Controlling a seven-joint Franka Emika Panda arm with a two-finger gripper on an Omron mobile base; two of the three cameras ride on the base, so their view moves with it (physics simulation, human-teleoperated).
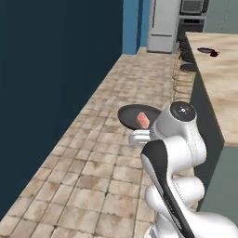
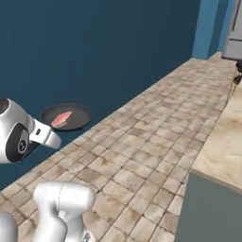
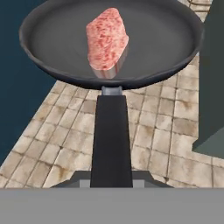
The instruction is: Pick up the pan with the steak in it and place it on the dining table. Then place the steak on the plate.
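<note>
Pan w/ steak, arm-held above floor

The steak lies in the pan, mid-frame above the floor; the table runs along the right, the plate on its far end.

The pan looks like dark matt metal with a soft sheen along its rim; its handle is smooth black with a small bare-metal collar at its 12 o'clock end. The steak is raw, mottled pink and rough-grained. The floor is matt, worn beige stone tile. The dining table has a smooth marbled beige top.
</note>
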